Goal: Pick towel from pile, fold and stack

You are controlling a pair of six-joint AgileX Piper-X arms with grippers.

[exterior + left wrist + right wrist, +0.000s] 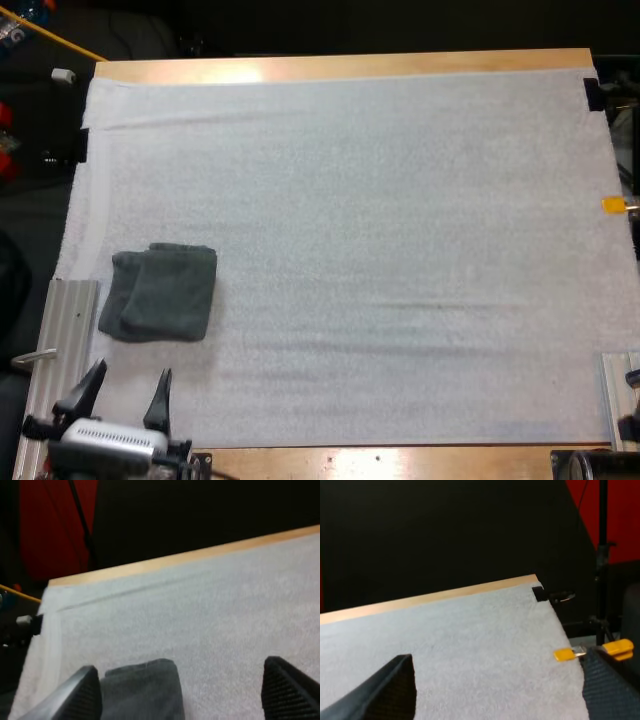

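Observation:
A folded dark grey-green towel [160,291] lies on the white mat [380,230] at its left side. My left gripper [122,388] hovers near the table's front edge, just short of the towel, fingers apart and empty. In the left wrist view the towel [142,690] sits just ahead of the gap, close to one finger [80,692], with nothing touching it. My right gripper [500,690] stands open over bare mat [470,640], holding nothing.
A metal rail [62,330] runs along the mat's left edge beside the towel. Another metal piece [622,395] sits at the right front. The wooden table edge [340,66] borders the far side.

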